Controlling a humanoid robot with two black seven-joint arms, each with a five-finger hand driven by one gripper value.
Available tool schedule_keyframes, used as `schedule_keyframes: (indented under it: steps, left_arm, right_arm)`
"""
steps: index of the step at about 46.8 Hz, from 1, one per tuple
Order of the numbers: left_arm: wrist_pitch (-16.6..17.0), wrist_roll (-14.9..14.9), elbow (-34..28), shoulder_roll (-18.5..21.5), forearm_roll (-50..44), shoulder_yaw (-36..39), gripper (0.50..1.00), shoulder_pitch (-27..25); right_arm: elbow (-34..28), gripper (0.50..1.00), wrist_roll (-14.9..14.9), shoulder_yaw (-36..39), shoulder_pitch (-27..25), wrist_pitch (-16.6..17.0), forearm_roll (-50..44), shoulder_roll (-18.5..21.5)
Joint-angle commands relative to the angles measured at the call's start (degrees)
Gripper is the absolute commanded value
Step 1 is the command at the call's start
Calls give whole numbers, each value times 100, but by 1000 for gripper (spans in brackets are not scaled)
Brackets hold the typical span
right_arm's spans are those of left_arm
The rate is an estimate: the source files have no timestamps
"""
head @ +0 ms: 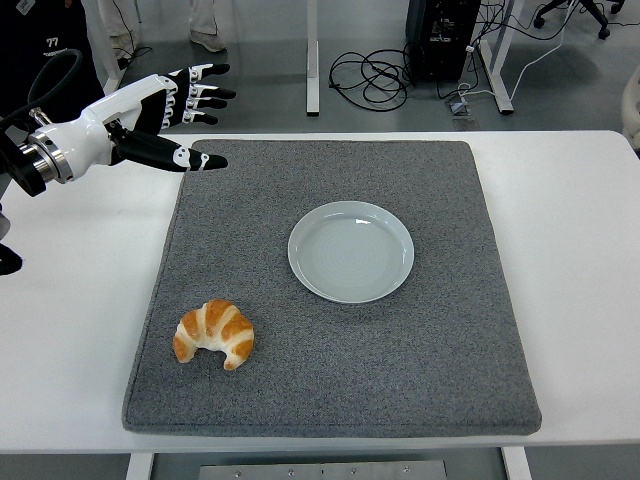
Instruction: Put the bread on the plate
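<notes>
A golden croissant (214, 335) lies on the grey mat (440, 330) near its front left corner. An empty pale blue plate (351, 251) sits at the mat's middle. My left hand (185, 110) hovers over the mat's far left corner, fingers spread and holding nothing, well behind the croissant and left of the plate. The right arm is out of view.
The mat covers most of the white table (580, 250). A person in dark clothes (45, 60) stands at the far left behind the table. Cables (375, 75) and desk legs lie on the floor beyond.
</notes>
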Motion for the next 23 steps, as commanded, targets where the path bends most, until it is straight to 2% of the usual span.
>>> schedule_keyframes:
  steps: [1,13,23]
  left_arm:
    - [-15,-2,-80,102,242,159,911,-192]
    - [-94,86,-239,269,989,467,913,-685]
    - [-112,77,-406,357,2070,555,913,-782]
  right_arm:
    - [0,1000,1,-3,1,0,0,0]
    - [0,1000,1,-3,1,0,0,0]
    - [0,1000,1,5,1,0,0,0]
